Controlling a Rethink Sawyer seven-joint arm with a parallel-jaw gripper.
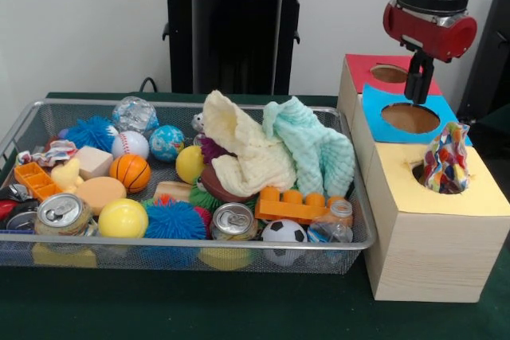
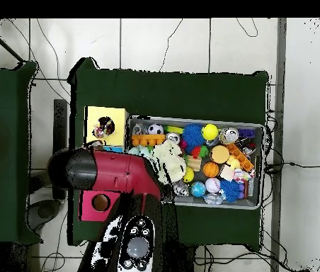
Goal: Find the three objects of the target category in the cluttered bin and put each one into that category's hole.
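Observation:
The wire mesh bin [image 1: 183,242] fills the left and middle of the front view, and it also shows in the overhead view [image 2: 260,166]. One crumpled multicolour wrapper [image 1: 446,157] stands half in the round hole of the yellow-topped box [image 1: 470,197]; the overhead view shows it in that hole [image 2: 103,128]. A second wrapper [image 1: 54,151] lies at the bin's left end. I see no third wrapper. My gripper [image 1: 418,89] hangs empty above the blue-topped box's hole, behind the yellow box. In the overhead view the red arm [image 2: 113,170] hides it.
The blue-topped box [image 1: 374,105] and the red-topped box [image 1: 358,65] stand in a row behind the yellow one. In the bin, a cream cloth [image 1: 243,149] and a mint cloth [image 1: 319,149] are heaped over balls, cans [image 1: 233,220] and an orange brick [image 1: 291,206].

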